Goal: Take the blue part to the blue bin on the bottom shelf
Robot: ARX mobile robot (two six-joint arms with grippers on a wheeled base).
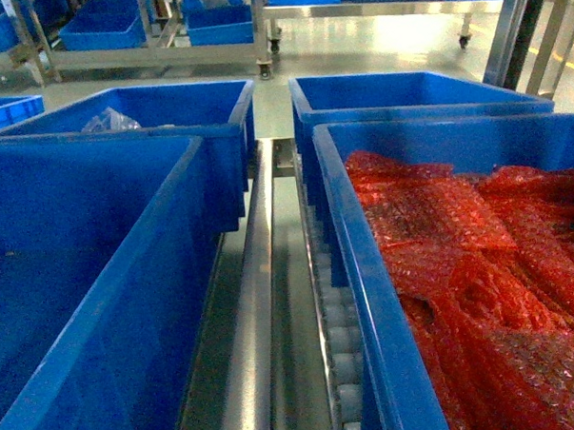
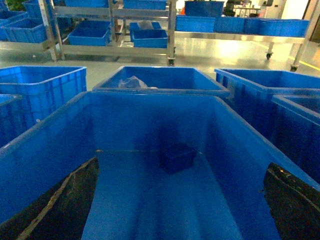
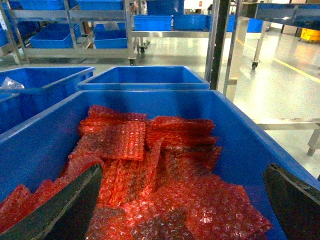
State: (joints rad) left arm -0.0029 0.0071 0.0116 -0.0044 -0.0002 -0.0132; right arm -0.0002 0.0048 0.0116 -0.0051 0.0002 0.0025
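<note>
My left gripper (image 2: 180, 200) hangs released over the blue bin (image 2: 45, 145); the blue part (image 2: 176, 156) lies at twelve o'clock. My right gripper (image 3: 182, 200) gapes above red bubble wrap (image 3: 150, 165).

Head cam looks forward and slightly down between two near blue bins, centered on the steel divider rail (image 1: 257, 302) and white roller track (image 1: 339, 356). Left wrist cam sits low over the left bin (image 2: 45, 145), facing forward into it. Right wrist cam sits low over the right bin (image 3: 235, 130) of red bubble wrap (image 3: 150, 170). All views share the far bins and background racks.
</note>
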